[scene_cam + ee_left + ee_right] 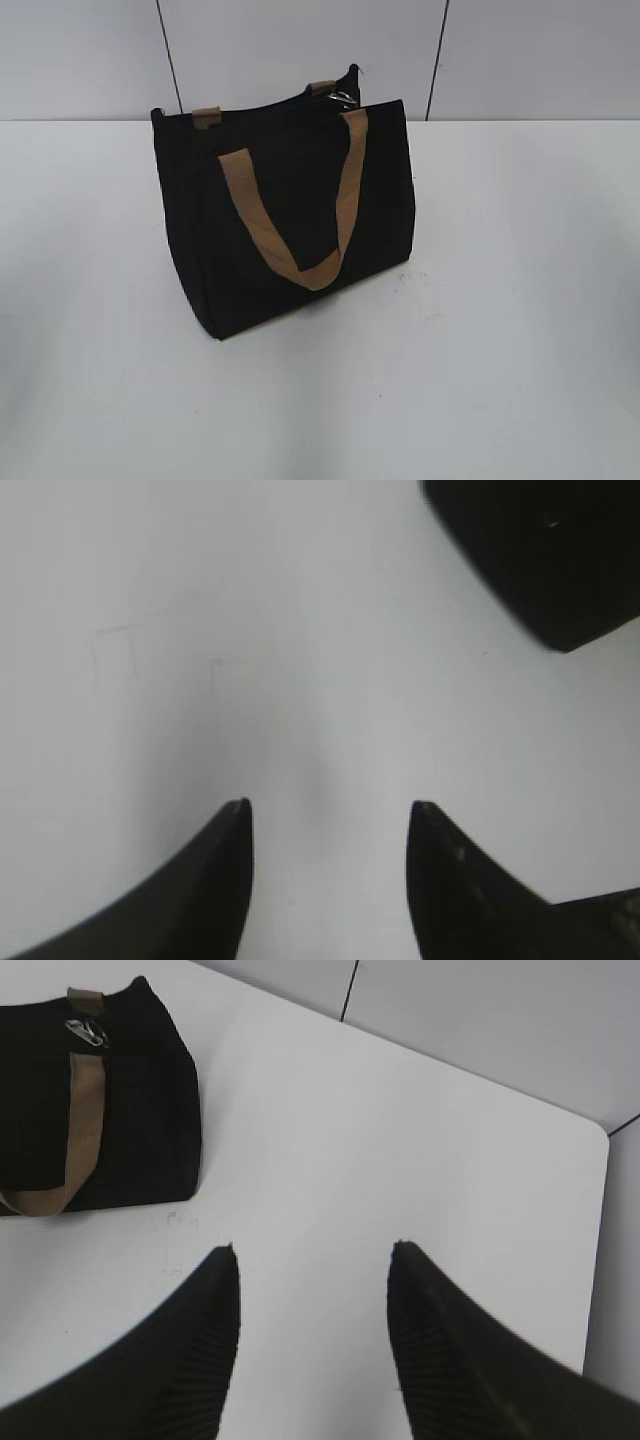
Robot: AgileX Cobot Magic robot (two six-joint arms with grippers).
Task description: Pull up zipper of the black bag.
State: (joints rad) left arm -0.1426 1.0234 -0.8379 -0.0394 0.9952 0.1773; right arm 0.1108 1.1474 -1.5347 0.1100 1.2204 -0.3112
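The black bag stands alone on the white counter; both arms' jaws hang released, well apart. Best approach: steady the bag, then pinch the zipper ring squarely.

Matt black cloth bag, tan webbing handles, shiny metal zipper pull, smooth white table.

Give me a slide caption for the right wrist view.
Open right gripper hovers over the white table, clear of the black bag with its silver zipper pull.
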